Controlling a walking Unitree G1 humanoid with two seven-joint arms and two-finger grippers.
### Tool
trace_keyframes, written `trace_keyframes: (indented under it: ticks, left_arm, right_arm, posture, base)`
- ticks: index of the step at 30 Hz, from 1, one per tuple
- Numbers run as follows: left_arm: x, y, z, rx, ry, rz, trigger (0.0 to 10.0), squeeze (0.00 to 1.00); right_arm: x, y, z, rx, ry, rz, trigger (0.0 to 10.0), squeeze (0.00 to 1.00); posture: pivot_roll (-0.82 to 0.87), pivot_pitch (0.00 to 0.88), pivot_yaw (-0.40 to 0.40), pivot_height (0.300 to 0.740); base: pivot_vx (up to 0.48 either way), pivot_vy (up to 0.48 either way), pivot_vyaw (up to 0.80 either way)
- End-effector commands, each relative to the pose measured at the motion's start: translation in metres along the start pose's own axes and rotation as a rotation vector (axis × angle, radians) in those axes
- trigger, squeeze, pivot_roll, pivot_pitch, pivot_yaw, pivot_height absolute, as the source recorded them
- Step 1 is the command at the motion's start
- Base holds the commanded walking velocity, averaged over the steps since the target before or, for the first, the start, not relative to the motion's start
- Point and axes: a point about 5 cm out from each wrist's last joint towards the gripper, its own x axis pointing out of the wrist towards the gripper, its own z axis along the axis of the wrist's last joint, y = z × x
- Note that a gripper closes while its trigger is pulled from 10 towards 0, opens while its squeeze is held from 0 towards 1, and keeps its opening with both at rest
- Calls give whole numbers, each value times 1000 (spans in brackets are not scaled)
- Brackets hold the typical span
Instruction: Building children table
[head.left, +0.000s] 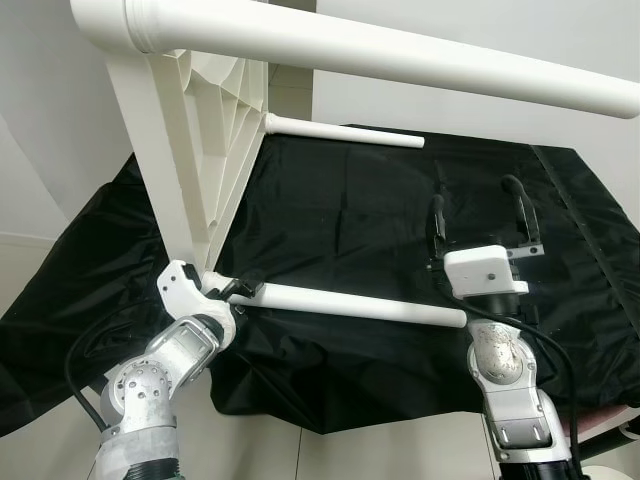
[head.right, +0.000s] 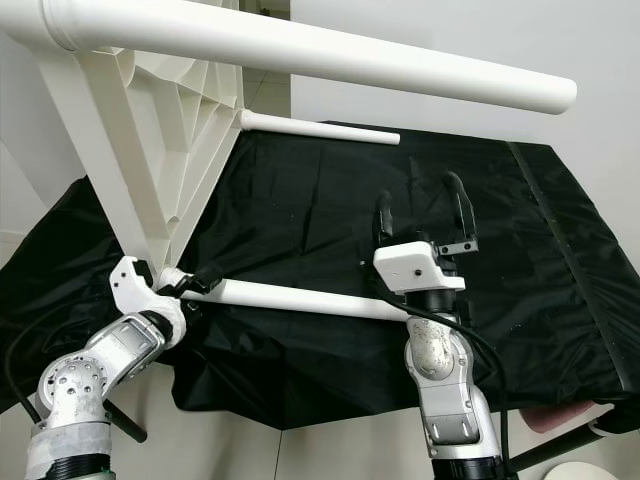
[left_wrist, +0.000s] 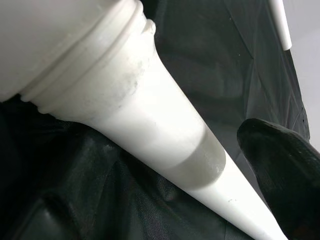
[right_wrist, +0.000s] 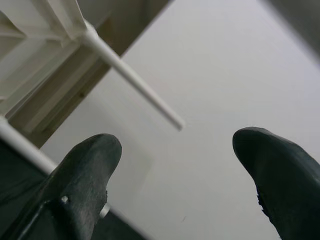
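A white plastic children's table (head.left: 215, 130) stands tipped on its side on a black cloth, ribbed underside facing me. Three white legs stick out to the right: a thick near one up high (head.left: 400, 55), a thin far one (head.left: 345, 131) and a low one (head.left: 350, 303). My left gripper (head.left: 235, 290) is open around the low leg (left_wrist: 165, 135) close to its socket, with one black finger (left_wrist: 285, 165) against it. My right gripper (head.right: 420, 190) points upward, open and holding nothing, just behind the low leg's free end. Its fingers (right_wrist: 85, 165) are to the right of the far leg (right_wrist: 135, 80).
The black cloth (head.left: 380, 200) drapes over a raised surface and hangs over its front edge near my arms. White walls stand behind and to the left. A pinkish object (head.left: 600, 420) sits at the lower right, beside my right forearm.
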Motion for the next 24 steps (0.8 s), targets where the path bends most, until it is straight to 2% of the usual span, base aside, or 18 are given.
trace_keyframes:
  ticks: [1, 2, 3, 5, 9, 10, 14, 19, 24]
  left_arm:
    - [3, 4, -3, -19, 16, 24, 10000, 0]
    - [4, 4, -3, -20, 18, 25, 10000, 0]
    - [4, 4, -3, -20, 18, 25, 10000, 0]
    - [4, 2, -4, -22, 23, 24, 10000, 0]
    - [5, 2, -4, -26, 26, 27, 10000, 0]
    - [6, 2, -4, -29, 28, 29, 10000, 0]
    - [6, 2, -4, -29, 29, 30, 10000, 0]
    - [5, 3, -6, -24, 41, 31, 10000, 0]
    - [5, 2, -7, -23, 42, 29, 10000, 0]
  right_arm:
    - [4, 0, 14, -110, -109, -3, 10000, 0]
    - [4, 0, 20, -194, -168, -14, 10000, 0]
    - [4, 0, 20, -194, -168, -14, 10000, 0]
    - [4, 2, 24, -304, -228, -28, 10000, 0]
    - [8, 4, 26, -346, -256, -33, 10000, 0]
    - [19, 4, 28, -352, -278, -51, 10000, 0]
    - [23, 4, 29, -353, -283, -59, 10000, 0]
    - [47, 9, 38, -403, -401, -85, 10000, 0]
    - [58, 14, 46, -389, -438, -64, 10000, 0]
  posture:
    - [29, 78, 24, 740]
    - [27, 77, 25, 740]
    - [27, 77, 25, 740]
    - [28, 78, 27, 740]
    - [24, 77, 31, 740]
    - [17, 79, 34, 740]
    - [17, 79, 34, 740]
    - [11, 87, 42, 740]
    - [7, 91, 40, 740]
  base:
    - [0, 0, 0]
    - [0, 0, 0]
    - [0, 0, 0]
    - [0, 0, 0]
    - [0, 0, 0]
    - [0, 0, 0]
    - [0, 0, 0]
    - [0, 0, 0]
    - [0, 0, 0]
